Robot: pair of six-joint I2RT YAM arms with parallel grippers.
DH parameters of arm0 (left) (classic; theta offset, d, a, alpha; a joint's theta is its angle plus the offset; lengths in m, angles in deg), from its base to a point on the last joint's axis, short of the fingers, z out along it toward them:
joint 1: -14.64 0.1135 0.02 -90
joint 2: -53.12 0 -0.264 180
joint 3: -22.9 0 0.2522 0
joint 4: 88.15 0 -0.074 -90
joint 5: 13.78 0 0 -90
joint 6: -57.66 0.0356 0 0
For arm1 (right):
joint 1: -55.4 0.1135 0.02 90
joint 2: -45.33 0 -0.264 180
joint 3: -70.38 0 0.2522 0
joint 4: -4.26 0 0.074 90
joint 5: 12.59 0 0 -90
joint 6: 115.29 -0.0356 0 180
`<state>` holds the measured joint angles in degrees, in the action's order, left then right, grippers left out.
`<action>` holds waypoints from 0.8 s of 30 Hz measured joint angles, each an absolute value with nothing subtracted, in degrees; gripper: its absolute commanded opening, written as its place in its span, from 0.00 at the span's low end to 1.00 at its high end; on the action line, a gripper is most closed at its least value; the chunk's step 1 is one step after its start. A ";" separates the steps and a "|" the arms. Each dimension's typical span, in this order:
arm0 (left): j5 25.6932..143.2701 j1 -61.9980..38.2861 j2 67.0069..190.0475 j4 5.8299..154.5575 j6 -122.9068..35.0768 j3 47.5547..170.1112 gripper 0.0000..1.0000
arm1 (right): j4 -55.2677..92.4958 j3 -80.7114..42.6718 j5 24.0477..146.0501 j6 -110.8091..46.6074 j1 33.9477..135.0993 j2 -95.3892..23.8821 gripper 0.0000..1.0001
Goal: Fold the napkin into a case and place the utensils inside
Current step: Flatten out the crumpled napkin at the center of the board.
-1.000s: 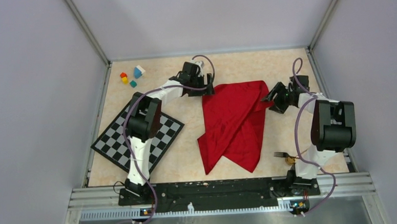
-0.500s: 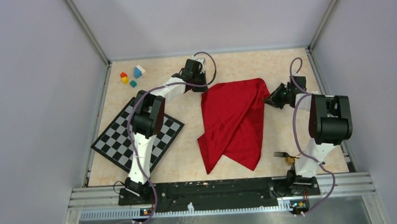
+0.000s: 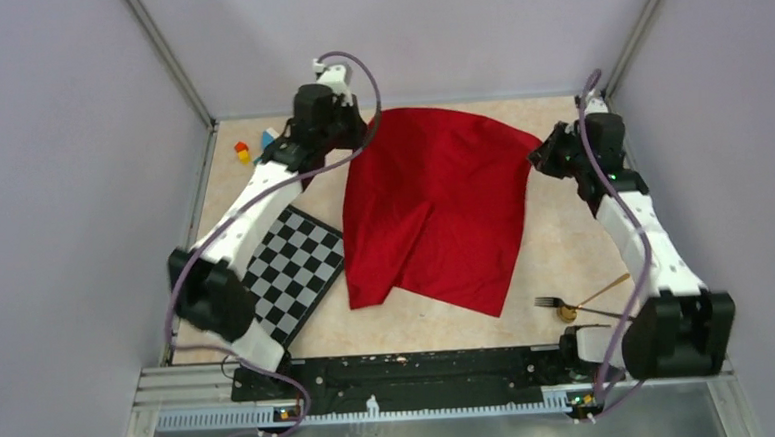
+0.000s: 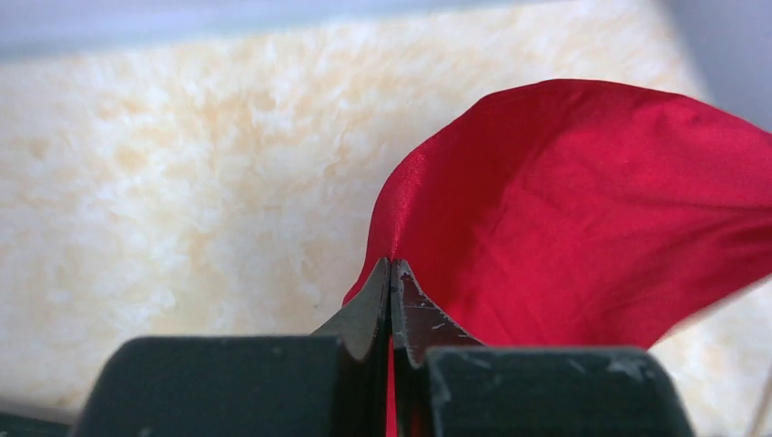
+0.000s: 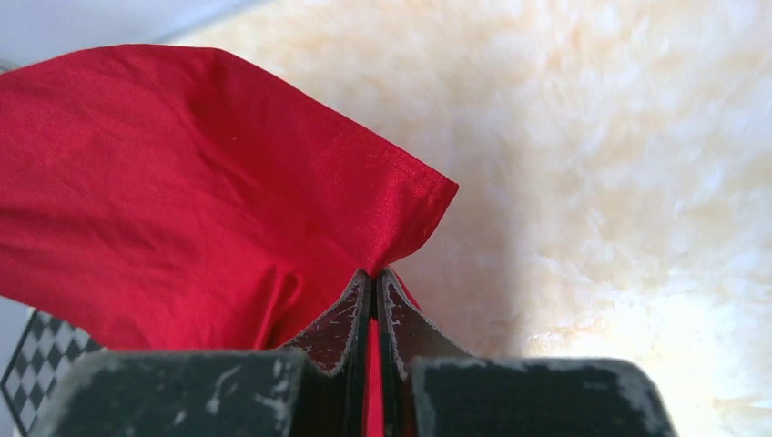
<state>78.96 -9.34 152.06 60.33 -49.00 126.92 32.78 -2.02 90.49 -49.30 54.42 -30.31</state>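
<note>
The red napkin [image 3: 438, 211] hangs spread between my two grippers, its far edge lifted and its near part draped down toward the table. My left gripper [image 3: 364, 130] is shut on the napkin's far left corner [image 4: 401, 228]; red cloth shows between the jaws [image 4: 391, 264]. My right gripper [image 3: 538, 156] is shut on the far right corner [image 5: 401, 209], cloth pinched at the tips [image 5: 374, 271]. The dark fork [image 3: 553, 303] and the gold-bowled spoon [image 3: 580, 304] lie on the table at the near right, beside the right arm's base.
A black-and-white checkered mat [image 3: 291, 274] lies at the left, partly under the left arm and just left of the napkin's hanging edge. Small coloured blocks [image 3: 244, 151] sit at the far left corner. Grey walls close in the table on three sides.
Both grippers closed on the napkin's far corners, then rose and moved apart toward the back. The napkin went from lying crumpled to being stretched wide and lifted.
</note>
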 measured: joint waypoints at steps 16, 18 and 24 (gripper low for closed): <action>93.15 -9.45 96.23 78.47 -43.34 107.93 0.00 | 33.74 -13.80 104.11 -45.03 54.88 12.53 0.00; 92.86 -9.45 96.15 79.92 -43.34 108.19 0.00 | 33.53 -15.42 103.23 -45.47 54.88 12.53 0.00; 87.82 -9.45 103.21 83.15 -44.59 108.45 0.00 | 34.38 -16.31 93.29 -47.13 54.88 9.60 0.00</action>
